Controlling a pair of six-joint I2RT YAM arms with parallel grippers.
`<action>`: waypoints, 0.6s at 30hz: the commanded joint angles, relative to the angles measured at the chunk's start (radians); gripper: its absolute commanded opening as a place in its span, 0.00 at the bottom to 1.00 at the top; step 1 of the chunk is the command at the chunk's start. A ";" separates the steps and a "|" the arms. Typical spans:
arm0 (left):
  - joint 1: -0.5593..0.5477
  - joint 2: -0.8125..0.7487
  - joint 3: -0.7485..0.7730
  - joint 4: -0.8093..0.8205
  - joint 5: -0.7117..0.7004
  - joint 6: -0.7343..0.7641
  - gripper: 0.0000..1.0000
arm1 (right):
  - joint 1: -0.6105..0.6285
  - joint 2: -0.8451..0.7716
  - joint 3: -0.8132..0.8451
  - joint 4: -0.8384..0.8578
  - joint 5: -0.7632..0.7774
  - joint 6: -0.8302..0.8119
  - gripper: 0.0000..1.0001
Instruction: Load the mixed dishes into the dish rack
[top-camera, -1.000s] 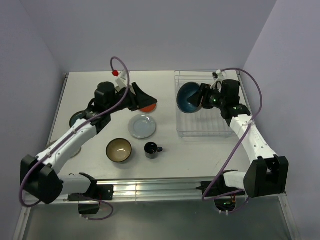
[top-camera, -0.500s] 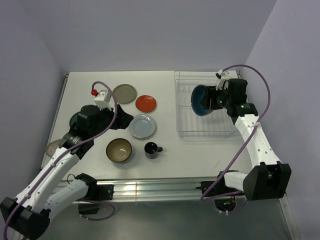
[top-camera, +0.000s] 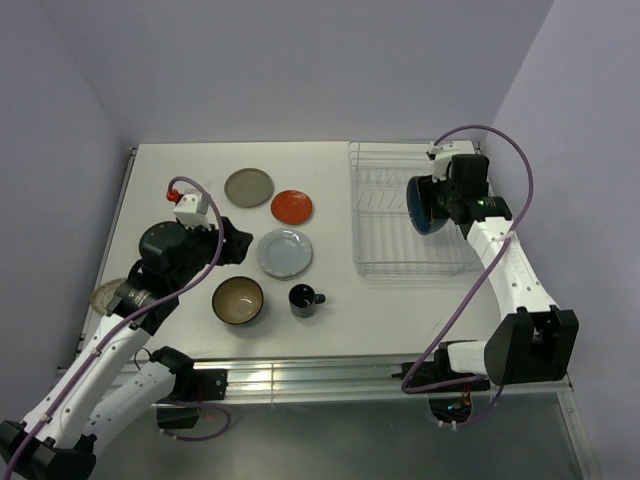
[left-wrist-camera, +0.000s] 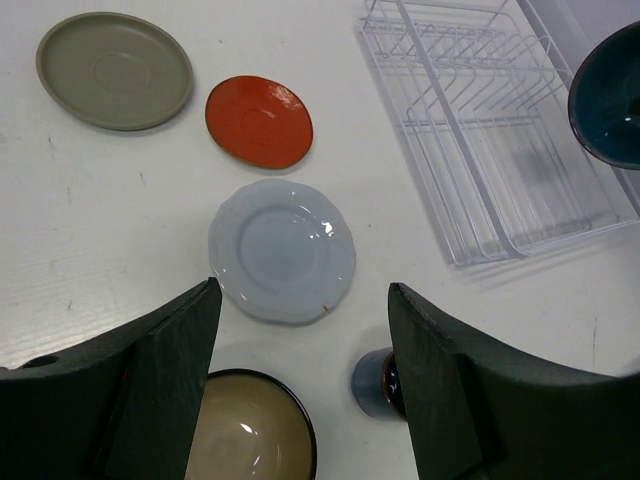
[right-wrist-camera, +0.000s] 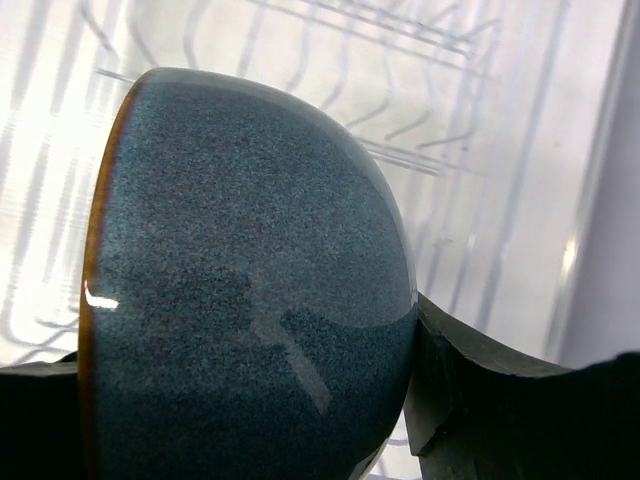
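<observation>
Sideways, teal bowl in right pincer

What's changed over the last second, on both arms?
The left gripper, open and empty, pulled back from over the orange-red plate toward its base. The right gripper, shut on the teal-blue bowl, carried it from the left side of the dish rack to its right side. That plate, the grey-olive plate, pale plate, olive-brown bowl and black mug stayed put.

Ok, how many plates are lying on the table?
3. Grey-olive plate at the back left, orange-red plate just right of it, pale blue-white plate nearer the arms. The left arm covers some table, so another may be hidden.
</observation>
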 joint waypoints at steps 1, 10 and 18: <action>0.002 -0.026 -0.008 0.018 -0.024 0.029 0.74 | 0.018 0.018 0.060 0.104 0.138 -0.090 0.00; 0.003 -0.038 -0.008 0.014 -0.029 0.031 0.74 | 0.095 0.096 0.017 0.205 0.326 -0.199 0.00; 0.003 -0.040 -0.010 0.014 -0.026 0.032 0.74 | 0.123 0.146 -0.030 0.282 0.456 -0.288 0.00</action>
